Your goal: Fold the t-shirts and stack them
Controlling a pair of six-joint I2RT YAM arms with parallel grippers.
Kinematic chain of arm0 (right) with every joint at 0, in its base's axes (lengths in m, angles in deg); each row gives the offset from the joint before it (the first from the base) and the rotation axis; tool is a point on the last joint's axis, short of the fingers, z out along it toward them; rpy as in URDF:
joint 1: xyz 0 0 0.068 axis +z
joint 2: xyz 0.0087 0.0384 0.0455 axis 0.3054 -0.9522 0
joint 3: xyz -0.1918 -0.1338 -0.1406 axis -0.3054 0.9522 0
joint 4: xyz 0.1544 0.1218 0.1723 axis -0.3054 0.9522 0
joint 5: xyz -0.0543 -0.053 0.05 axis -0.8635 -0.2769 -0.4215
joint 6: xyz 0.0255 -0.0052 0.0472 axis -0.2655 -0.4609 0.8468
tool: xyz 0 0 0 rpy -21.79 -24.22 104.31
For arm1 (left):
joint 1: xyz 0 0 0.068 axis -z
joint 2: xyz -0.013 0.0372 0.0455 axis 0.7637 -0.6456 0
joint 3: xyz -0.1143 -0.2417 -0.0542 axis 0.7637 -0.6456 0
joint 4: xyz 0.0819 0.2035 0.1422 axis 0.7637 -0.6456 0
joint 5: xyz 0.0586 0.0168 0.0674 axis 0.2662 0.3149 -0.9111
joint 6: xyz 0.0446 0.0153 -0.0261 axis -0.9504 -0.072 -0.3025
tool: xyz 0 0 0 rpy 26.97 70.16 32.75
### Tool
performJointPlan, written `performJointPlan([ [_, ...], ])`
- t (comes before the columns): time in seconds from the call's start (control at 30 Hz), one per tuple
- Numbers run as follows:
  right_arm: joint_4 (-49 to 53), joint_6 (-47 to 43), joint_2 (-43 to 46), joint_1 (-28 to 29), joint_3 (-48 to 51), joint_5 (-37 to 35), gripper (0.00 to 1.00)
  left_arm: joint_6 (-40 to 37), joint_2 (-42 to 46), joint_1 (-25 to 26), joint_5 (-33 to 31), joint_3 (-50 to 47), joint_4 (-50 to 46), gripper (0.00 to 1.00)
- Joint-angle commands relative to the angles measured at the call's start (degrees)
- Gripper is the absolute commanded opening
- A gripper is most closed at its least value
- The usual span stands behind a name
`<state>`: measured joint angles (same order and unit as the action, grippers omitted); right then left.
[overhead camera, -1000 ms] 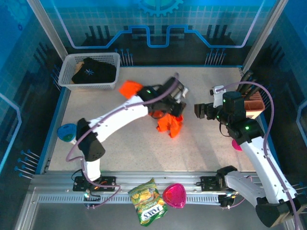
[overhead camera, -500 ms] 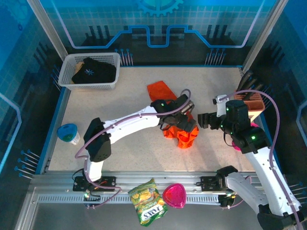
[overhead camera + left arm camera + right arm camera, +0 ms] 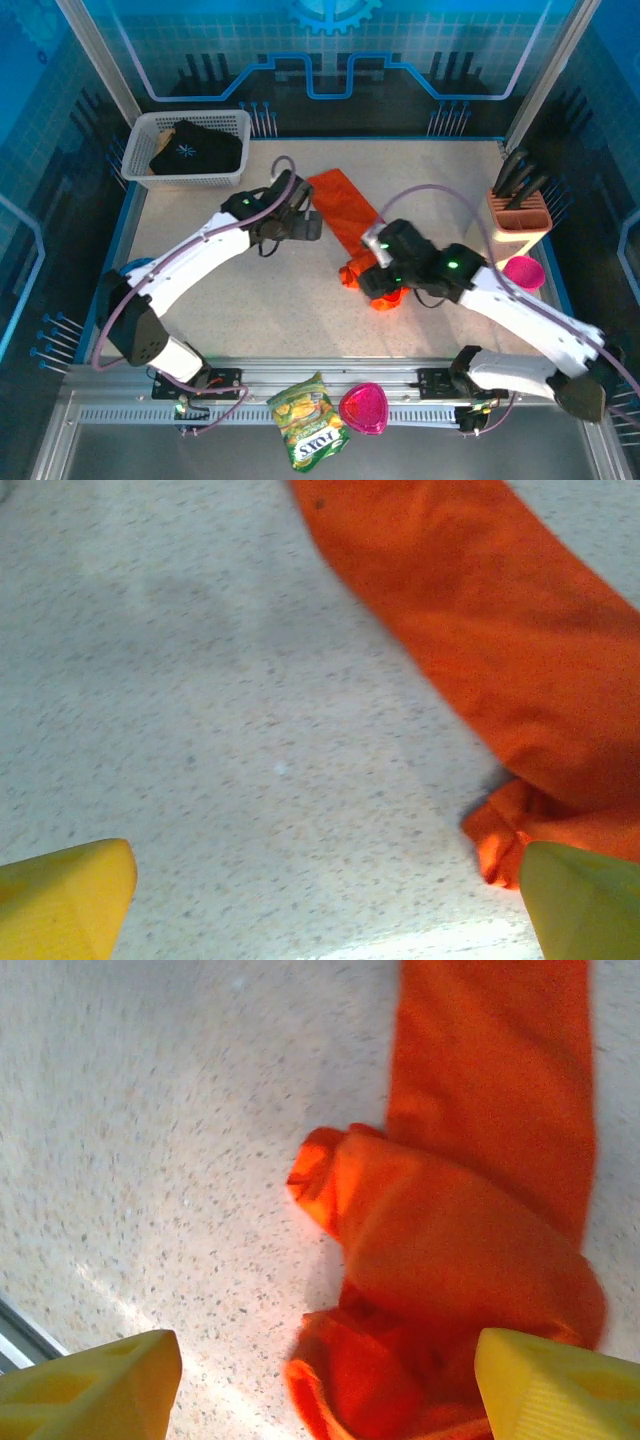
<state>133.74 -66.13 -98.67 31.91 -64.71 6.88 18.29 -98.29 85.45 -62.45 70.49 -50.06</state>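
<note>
Top external shows a speckled desk (image 3: 250, 300) ringed by blue walls (image 3: 200, 40), an orange t-shirt (image 3: 345, 205) rumpled mid-desk, and the left hand (image 3: 308, 226) and right hand (image 3: 376, 272) both spread apart.

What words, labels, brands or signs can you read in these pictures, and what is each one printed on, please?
snack bag: white brand lettering, upside down from the top camera and too small to read with certainty.
black t-shirt in the basket: a white starburst print, no letters.
gear emblem on the back wall: a sign without words.
orange t-shirt: no text.
</note>
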Motion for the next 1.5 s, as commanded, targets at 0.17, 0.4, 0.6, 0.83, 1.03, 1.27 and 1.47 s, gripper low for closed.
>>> performJointPlan([
  [0.17,4.5,-14.0,-26.8,10.8,-13.0,-11.7,0.66,1.5,7.7,-7.4,4.4,-5.1,-0.8,0.99],
  [0.4,2.4,-9.9,-42.6,7.1,-17.6,-8.6,0.50,0.8,10.4,-10.8,8.1,-9.2,0.7,0.99],
  [0.6,-0.4,-3.1,-47.4,1.4,-18.1,-6.6,0.33,0.5,10.6,-12.4,10.1,-10.7,2.3,0.99],
  [0.83,-4.9,1.3,-51.8,-1.8,-17.0,-3.1,0.22,1.0,10.1,-12.5,11.2,-11.3,3.1,0.99],
  [1.03,-6.1,4.4,-51.3,-2.6,-15.0,-3.5,0.06,1.1,10.6,-12.6,11.3,-11.6,2.3,0.99],
  [1.27,-5.3,4.1,-38.8,-0.6,-14.4,-6.1,0.00,1.5,11.2,-12.5,11.0,-11.5,1.6,0.99],
  [1.47,-1.6,4.9,-31.8,-1.1,-15.9,-4.6,0.08,2.1,12.2,-12.5,11.0,-12.5,1.6,0.99],
])
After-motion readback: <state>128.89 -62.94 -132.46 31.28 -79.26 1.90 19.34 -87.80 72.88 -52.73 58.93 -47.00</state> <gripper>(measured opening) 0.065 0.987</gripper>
